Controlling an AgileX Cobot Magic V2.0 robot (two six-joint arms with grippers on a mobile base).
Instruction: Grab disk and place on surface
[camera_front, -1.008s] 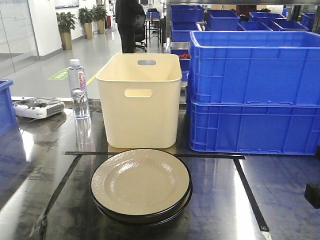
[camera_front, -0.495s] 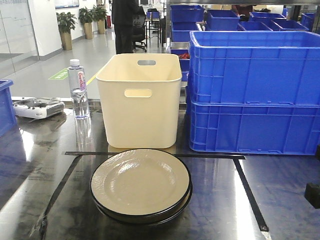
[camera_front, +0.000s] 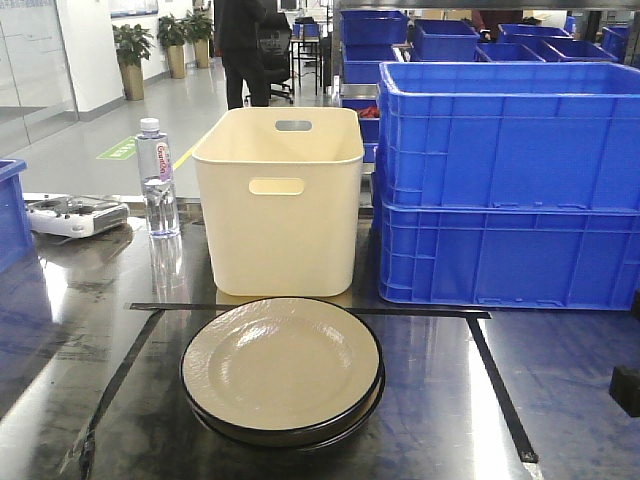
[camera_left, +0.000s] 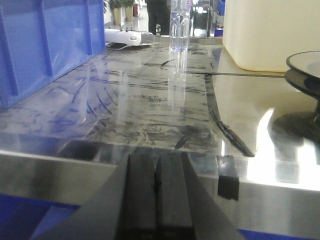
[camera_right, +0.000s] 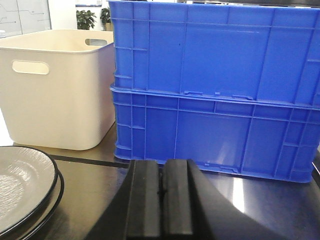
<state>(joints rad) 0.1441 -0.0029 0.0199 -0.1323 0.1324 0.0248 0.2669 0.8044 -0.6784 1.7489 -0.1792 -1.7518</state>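
Shiny dark counter (camera_front: 560, 390) holds stacked disks (camera_front: 282, 368) inside the tape lines (camera_front: 495, 380). Left fingers (camera_left: 158, 197) and right fingers (camera_right: 162, 205) are pressed together, holding nothing.

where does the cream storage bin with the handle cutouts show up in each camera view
Exterior front-facing: the cream bin stands centre, behind the stacked plates.
Left wrist: only its lower corner shows at the top right edge, beyond the tape line.
Right wrist: it fills the left side, beside the blue crates.
Shared landmark: the plates, lying just in front of the bin in all three views.
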